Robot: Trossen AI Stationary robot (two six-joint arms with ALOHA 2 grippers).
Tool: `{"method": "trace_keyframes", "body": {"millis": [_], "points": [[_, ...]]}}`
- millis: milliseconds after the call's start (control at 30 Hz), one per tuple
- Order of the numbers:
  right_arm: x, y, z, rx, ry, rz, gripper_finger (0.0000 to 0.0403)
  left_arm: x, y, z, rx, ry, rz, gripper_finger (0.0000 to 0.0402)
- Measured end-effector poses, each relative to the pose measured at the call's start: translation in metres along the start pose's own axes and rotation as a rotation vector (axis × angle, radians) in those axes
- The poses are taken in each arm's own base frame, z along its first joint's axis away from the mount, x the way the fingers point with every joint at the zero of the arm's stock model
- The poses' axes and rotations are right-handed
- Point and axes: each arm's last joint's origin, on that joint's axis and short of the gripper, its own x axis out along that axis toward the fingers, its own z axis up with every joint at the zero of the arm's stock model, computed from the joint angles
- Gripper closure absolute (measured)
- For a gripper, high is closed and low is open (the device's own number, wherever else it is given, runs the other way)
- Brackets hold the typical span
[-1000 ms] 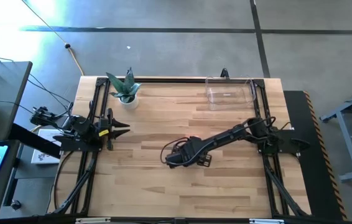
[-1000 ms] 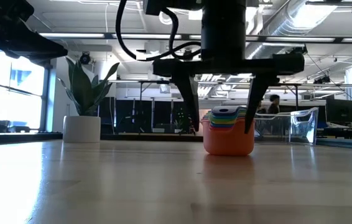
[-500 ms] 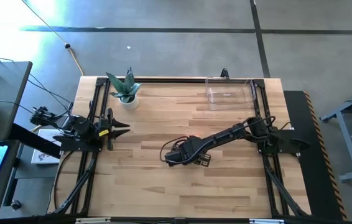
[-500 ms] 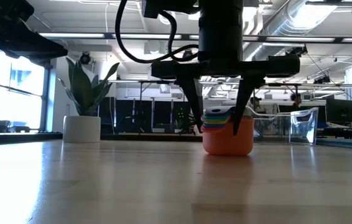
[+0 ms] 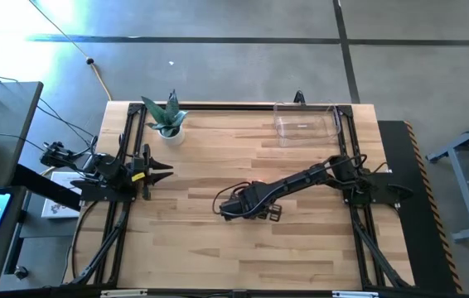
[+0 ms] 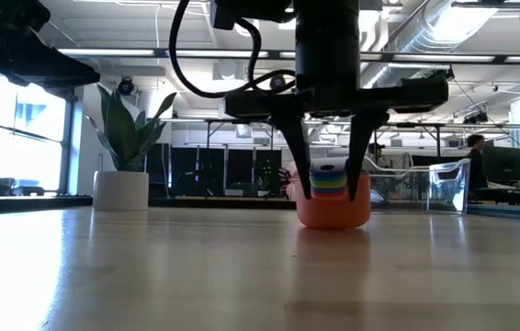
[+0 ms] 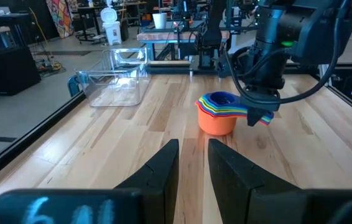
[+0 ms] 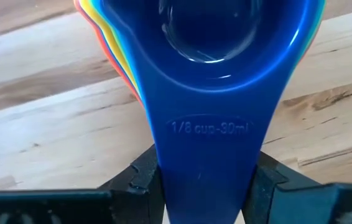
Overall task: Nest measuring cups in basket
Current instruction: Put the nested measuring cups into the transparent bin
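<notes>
The measuring cups were seen nested into one stack, orange outermost and blue on top, standing upright on the wooden plank surface near its centre, well apart from the clear, low-walled basket at the far right edge. The fanned flat handles were pointed across the right arm's axis into the right end effector, whose dark fingers were pinched on either side of them; the cups were of glossy plastic, the top one embossed "1/8 cup". The left end effector was parked at the left edge, fingers slightly parted around nothing.
</notes>
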Motion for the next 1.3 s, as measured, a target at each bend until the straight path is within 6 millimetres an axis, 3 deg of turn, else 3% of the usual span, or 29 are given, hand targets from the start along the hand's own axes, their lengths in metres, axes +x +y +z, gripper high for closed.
{"method": "trace_keyframes", "body": {"millis": [1300], "points": [[-0.0003,-0.0013,-0.0017,-0.123,0.045,-0.025,0.0275,0.0000,0.0000,0.0000,0.000,0.000,0.000,0.0326]]}}
